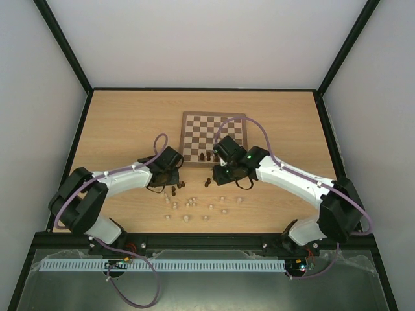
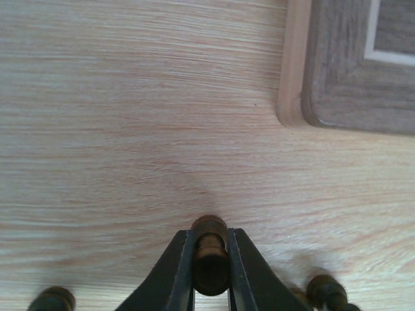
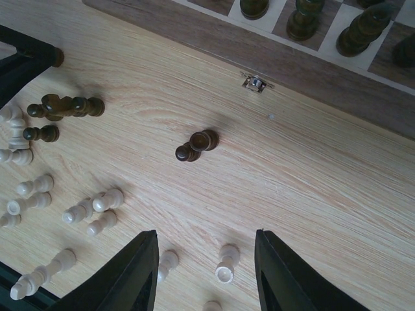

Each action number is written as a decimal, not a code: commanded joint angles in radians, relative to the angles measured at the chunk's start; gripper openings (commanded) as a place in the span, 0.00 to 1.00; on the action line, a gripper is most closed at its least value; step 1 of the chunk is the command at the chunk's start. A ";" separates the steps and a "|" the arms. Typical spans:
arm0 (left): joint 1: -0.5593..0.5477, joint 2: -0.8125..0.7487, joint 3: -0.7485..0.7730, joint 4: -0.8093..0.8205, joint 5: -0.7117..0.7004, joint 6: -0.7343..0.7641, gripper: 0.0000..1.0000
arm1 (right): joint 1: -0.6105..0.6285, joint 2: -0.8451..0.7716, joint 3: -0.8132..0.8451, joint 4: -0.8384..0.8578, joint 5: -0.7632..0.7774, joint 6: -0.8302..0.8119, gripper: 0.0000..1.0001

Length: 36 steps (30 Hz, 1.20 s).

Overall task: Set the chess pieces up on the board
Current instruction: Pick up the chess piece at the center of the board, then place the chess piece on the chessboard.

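One light wood tabletop (image 1: 117,123), pale walls (image 1: 194,39). We see board (image 1: 214,136) upper centre, pale chess pieces (image 1: 194,206) loose below it. Only left wrist view shows left gripper (image 2: 211,237) clenched on dark piece (image 2: 209,256). Right wrist view shows right gripper (image 3: 206,234) parted, grasping nothing.
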<state>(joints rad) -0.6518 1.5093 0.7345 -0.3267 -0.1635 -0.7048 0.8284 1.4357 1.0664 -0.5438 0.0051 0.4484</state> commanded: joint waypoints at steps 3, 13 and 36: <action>-0.006 0.016 0.058 -0.053 -0.039 0.009 0.03 | -0.009 -0.033 -0.023 -0.005 -0.009 -0.013 0.41; -0.022 0.049 0.266 -0.172 -0.018 0.106 0.03 | -0.018 -0.067 -0.021 -0.027 0.007 -0.006 0.41; -0.026 0.340 0.473 -0.153 -0.016 0.176 0.05 | -0.023 -0.111 -0.044 -0.053 0.038 0.010 0.41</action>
<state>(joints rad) -0.6739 1.8126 1.1801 -0.4541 -0.1616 -0.5426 0.8108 1.3529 1.0363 -0.5529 0.0296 0.4553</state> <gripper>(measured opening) 0.126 0.410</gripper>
